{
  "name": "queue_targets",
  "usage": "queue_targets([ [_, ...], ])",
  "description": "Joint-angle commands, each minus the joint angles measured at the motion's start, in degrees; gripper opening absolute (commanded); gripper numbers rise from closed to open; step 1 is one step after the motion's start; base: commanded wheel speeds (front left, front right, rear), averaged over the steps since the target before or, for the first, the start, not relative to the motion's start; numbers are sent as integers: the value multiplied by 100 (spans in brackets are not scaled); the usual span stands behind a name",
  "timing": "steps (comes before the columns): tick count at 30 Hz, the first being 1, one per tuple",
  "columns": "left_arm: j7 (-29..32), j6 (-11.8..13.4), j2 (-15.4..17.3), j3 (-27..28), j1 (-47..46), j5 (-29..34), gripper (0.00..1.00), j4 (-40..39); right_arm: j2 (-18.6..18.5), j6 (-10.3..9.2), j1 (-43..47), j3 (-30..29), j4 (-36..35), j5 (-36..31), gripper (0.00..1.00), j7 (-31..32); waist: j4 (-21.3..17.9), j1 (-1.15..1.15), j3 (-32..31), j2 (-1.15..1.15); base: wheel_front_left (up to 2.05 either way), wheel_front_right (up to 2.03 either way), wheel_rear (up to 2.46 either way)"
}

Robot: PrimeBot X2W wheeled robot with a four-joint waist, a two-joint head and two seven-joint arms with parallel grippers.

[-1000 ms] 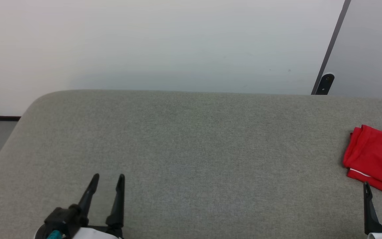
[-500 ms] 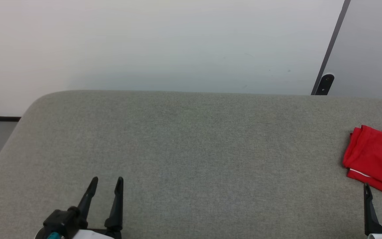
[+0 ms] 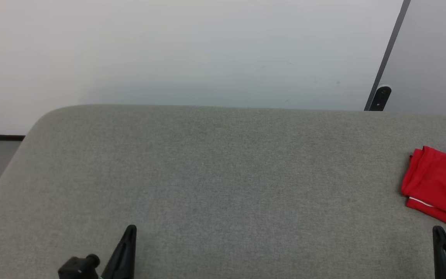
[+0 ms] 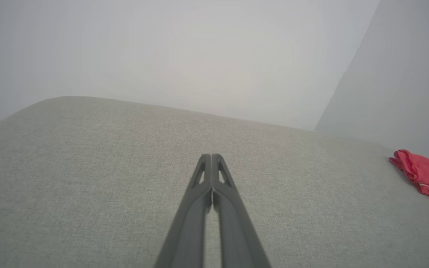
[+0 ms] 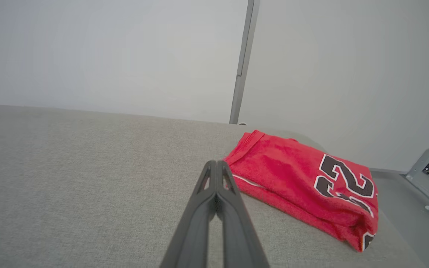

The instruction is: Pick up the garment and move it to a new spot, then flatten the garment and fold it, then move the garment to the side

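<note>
While the folded garment (image 3: 438,186) lies at the right edge of the head view, long axis slanting down-right, the right gripper (image 3: 437,230), pinched closed and empty, sits just below it; the left gripper (image 3: 131,229), equally closed and empty, is well apart at lower left.

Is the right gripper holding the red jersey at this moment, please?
No, the right gripper is shut on nothing, and the jersey lies folded on the grey cushion beside it.
</note>
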Motion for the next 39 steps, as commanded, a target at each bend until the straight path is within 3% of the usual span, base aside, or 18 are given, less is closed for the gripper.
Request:
queue_targets([
  [1,56,0,17,50,-134,-257,0,-85,-28,0,-145,-45,-30,300,0,86,3,0,5,0,0,0,0],
  [20,557,0,-112,290,-361,-2022,0,1,52,-1,-369,169,37,2545,0,527,38,0,64,0,0,0,0],
  [39,945,0,-215,479,-536,-3375,0,71,117,-2,-588,282,149,4243,0,908,71,0,121,0,0,0,0],
])
